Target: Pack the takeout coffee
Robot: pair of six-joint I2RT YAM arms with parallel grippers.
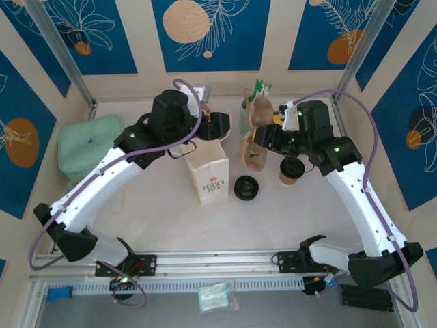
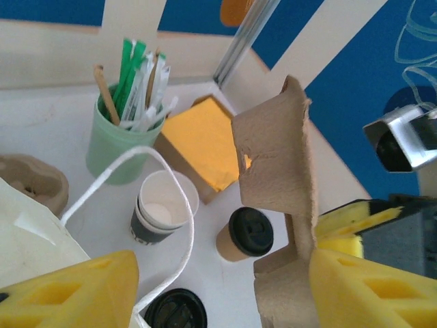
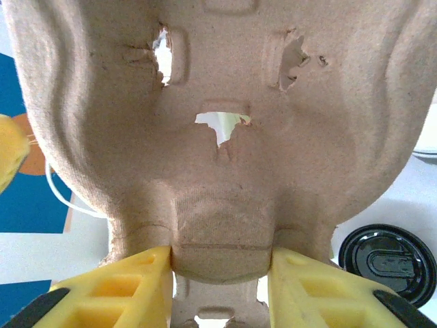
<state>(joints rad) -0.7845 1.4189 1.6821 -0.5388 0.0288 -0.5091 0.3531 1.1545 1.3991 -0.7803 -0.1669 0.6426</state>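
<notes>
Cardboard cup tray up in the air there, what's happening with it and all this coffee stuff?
The right gripper is clamped on the pulp cup tray, holding it upright above the table. The left gripper hangs open by the top of the white paper bag. The takeout coffee stands lidless on the table beside a lidded brown cup, not yet in tray or bag.
</notes>
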